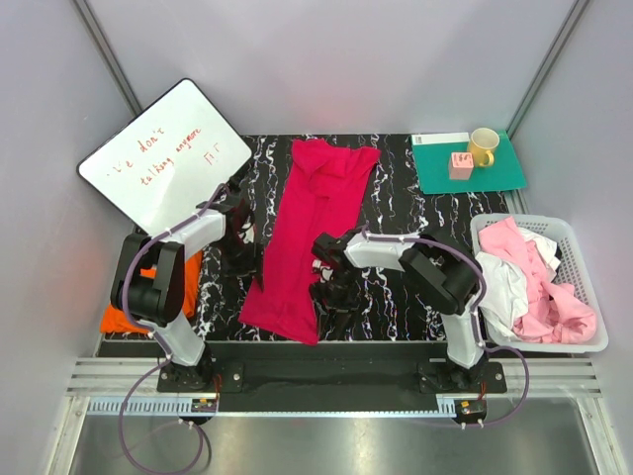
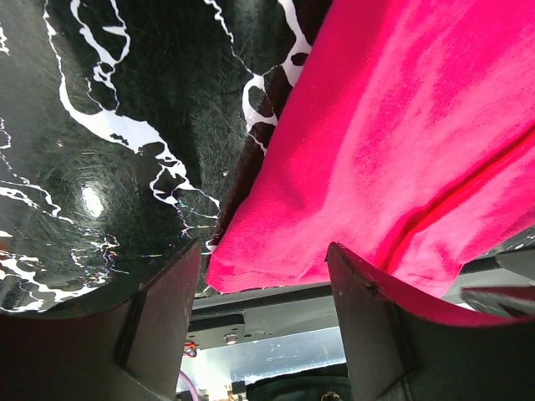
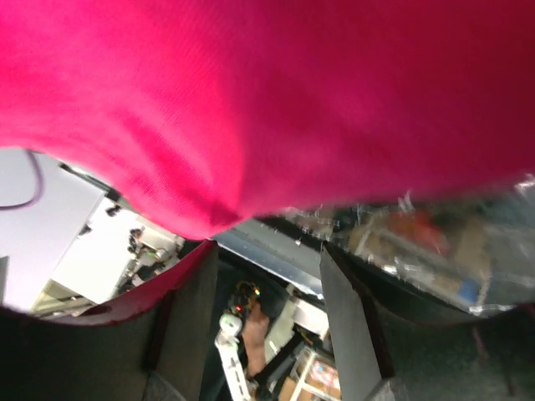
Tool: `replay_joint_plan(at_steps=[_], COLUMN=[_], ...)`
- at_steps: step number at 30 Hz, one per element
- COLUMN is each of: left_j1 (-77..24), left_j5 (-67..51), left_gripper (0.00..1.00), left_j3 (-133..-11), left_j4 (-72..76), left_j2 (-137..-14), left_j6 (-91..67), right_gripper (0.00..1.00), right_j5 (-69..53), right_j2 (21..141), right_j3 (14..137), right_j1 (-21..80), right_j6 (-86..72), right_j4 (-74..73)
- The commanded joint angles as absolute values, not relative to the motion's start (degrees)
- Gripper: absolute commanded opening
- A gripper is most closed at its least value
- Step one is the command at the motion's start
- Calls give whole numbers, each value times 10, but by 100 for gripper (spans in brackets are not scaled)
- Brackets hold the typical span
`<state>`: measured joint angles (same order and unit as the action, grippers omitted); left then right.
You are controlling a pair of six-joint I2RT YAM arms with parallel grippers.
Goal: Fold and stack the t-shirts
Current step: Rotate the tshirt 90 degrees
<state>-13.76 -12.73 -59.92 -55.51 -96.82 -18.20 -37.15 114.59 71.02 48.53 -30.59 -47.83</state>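
Observation:
The magenta-red t-shirt [image 1: 312, 233] lies folded into a long strip down the middle of the marbled black table [image 1: 396, 213]. My left gripper [image 1: 242, 255] is low at the strip's left edge, near its front end. In the left wrist view this gripper [image 2: 263, 251] is open, with the shirt's hem [image 2: 276, 263] at the fingertips and the right finger over the cloth. My right gripper [image 1: 326, 292] is at the strip's front right edge. It [image 3: 269, 249] is open too, with the magenta cloth [image 3: 276, 100] above it.
An orange t-shirt [image 1: 117, 319] lies at the table's front left, behind the left arm. A white basket [image 1: 584, 242] on the right holds pale pink [image 1: 559, 307] and white [image 1: 504, 287] t-shirts. A whiteboard [image 1: 163, 163] leans at back left. A green mat [image 1: 495, 176] carries a yellow mug [image 1: 483, 146] and a pink block [image 1: 460, 165].

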Motion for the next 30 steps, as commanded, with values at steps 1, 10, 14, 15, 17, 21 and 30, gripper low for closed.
replay_joint_plan(at_steps=[1,10,14,15,17,21,30], left_j1=[-134,-134,-134,-134,-134,-134,-134], left_j5=[-134,-135,-134,-134,-134,-134,-151], left_gripper=[66,63,62,62,62,62,62], left_j3=[-599,-604,-605,-605,-606,-611,-631], left_j4=[-545,-545,-545,-544,-544,-546,-553], left_j2=[-958,-962,-966,-964,-963,-962,-952], left_j6=[-174,-169,-165,-165,-165,-158,-150], right_gripper=[59,56,33,28,12,0,0], right_j5=[-374,-353,-344,-343,-334,-296,-225], right_j2=[1183,1258,1281,1289,1295,1293,1234], right_j3=[744,818,825,824,824,817,689], right_j1=[511,535,536,536,536,536,536], right_j6=[-294,-294,-298,-296,-294,-294,-312], right_j4=[-484,-484,-488,-491,-495,-526,-559])
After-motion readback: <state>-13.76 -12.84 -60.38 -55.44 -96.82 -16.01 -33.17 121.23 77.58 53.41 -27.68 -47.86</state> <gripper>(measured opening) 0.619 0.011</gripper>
